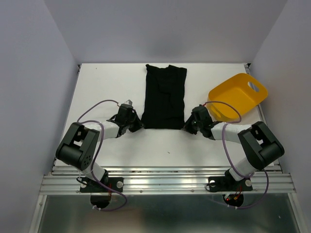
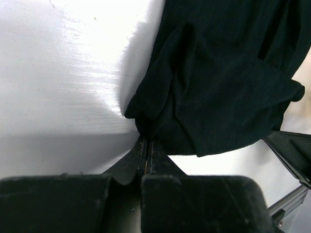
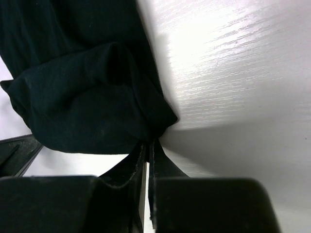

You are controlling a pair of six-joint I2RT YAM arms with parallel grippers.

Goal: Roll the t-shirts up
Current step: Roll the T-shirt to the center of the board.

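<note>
A black t-shirt (image 1: 165, 96) lies folded into a long strip down the middle of the white table (image 1: 107, 87). My left gripper (image 1: 138, 124) is shut on its near left corner, seen in the left wrist view (image 2: 146, 138) with the cloth (image 2: 218, 87) bunched above the fingertips. My right gripper (image 1: 188, 124) is shut on the near right corner, seen in the right wrist view (image 3: 148, 143) under the gathered cloth (image 3: 82, 92). Both corners are lifted slightly off the table.
A yellow plastic tub (image 1: 238, 95) lies tilted at the right of the table, just beyond my right arm. Grey walls close in the back and sides. A metal rail (image 1: 165, 182) runs along the near edge.
</note>
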